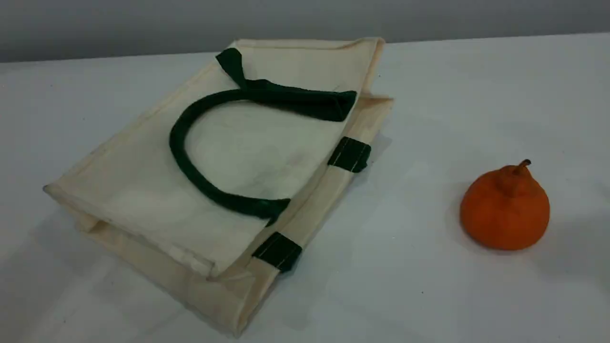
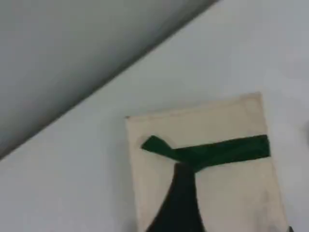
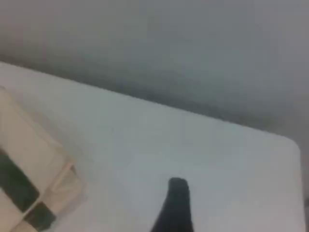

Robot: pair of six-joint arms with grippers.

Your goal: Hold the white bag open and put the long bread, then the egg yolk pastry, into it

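Much bare table (image 1: 419,286) separates white bag (image 1: 143,190) from orange fruit (image 1: 505,209).

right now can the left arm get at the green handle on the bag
Probably yes: the green handle lies exposed on top of the flat white bag, nothing covers it, and the left fingertip appears just above it.

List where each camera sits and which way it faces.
Scene view: fixed above the table, looking down at a slant at the flat white bag and an orange fruit; no robot part shows.
Left wrist view: on the left arm, looking down at the bag's green handle; the left pincer's fingertip shows at the bottom.
Right wrist view: on the right arm, facing across the table toward the wall; the right pincer's fingertip shows at the bottom.
Shared: all three catch the bag, the right wrist view only its corner.
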